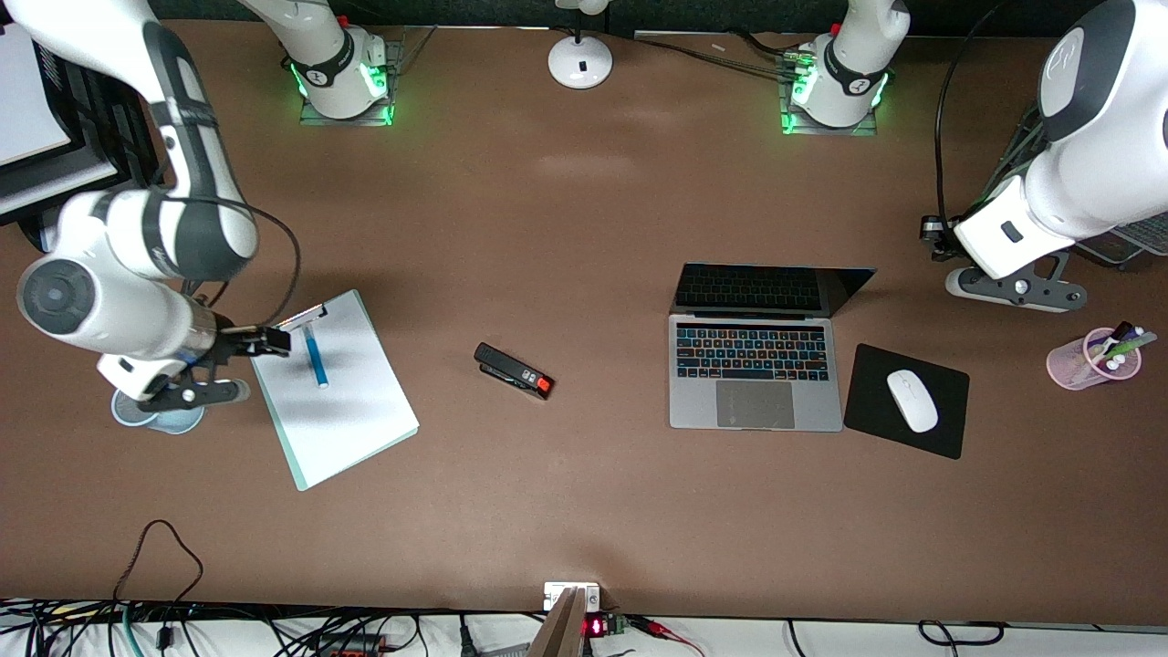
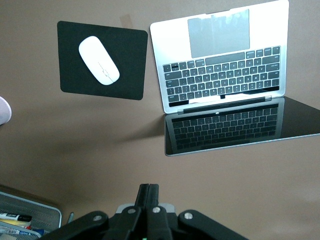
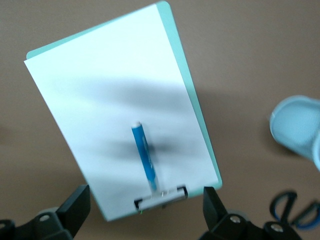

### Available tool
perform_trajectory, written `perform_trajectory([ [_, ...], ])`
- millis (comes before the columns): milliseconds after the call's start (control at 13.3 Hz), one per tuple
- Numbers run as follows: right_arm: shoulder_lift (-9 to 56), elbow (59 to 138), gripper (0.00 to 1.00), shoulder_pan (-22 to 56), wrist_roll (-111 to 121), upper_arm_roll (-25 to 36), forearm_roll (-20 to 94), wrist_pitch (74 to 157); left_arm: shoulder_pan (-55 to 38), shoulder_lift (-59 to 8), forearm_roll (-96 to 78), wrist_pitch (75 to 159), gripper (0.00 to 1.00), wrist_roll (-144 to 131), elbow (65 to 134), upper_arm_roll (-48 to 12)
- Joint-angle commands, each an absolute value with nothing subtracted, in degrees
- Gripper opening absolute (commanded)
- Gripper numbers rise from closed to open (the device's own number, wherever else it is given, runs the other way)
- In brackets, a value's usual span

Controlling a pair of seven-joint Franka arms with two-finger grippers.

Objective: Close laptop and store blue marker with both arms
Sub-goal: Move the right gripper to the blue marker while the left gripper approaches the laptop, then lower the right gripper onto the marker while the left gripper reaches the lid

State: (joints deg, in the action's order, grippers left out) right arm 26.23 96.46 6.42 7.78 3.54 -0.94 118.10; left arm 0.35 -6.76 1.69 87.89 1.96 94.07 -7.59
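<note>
The laptop (image 1: 756,365) stands open on the table toward the left arm's end, its keys glowing and its screen black; it also shows in the left wrist view (image 2: 225,65). The blue marker (image 1: 316,358) lies on the white sheet of a clipboard (image 1: 338,411) toward the right arm's end. My right gripper (image 1: 265,340) hangs over the clipboard's clip end, open and empty; in the right wrist view the marker (image 3: 144,157) lies ahead of the gripper (image 3: 145,210). My left gripper (image 1: 931,233) is shut and empty, off to the side of the laptop; it also shows in the left wrist view (image 2: 148,192).
A black stapler (image 1: 514,370) lies between clipboard and laptop. A white mouse (image 1: 912,400) sits on a black pad (image 1: 867,411) beside the laptop. A pink cup of markers (image 1: 1090,358) stands at the left arm's end. A light-blue cup (image 1: 155,415) stands under the right arm.
</note>
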Motion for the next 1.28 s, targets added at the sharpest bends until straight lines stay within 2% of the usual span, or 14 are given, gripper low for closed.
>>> perform_trajectory([
  [0, 28.38, 97.90, 1.00, 6.24, 13.00, 3.52, -0.88, 123.99, -0.35, -8.95, 2.20, 81.06, 0.00, 4.47, 88.70, -7.73],
  [376, 33.21, 98.00, 1.00, 6.07, 21.96, 3.52, -0.62, 129.36, -0.79, -9.94, -0.60, 80.42, 0.00, 2.65, 89.20, -7.82],
  [677, 35.24, 98.17, 1.00, 6.76, 23.37, 3.52, -0.70, 130.25, -0.70, -5.64, -5.09, 83.66, 0.00, -5.87, 98.06, -11.68],
  [978, 36.56, 98.17, 1.00, 7.20, 24.87, 3.52, -0.62, 130.25, -0.62, 1.04, -5.62, 96.29, 0.00, -12.03, 112.99, -16.95],
  [1204, 36.65, 98.88, 0.91, 8.52, 24.96, 3.52, -0.62, 130.25, -0.44, 3.77, -5.54, 103.16, 0.00, -15.11, 120.65, -20.90],
])
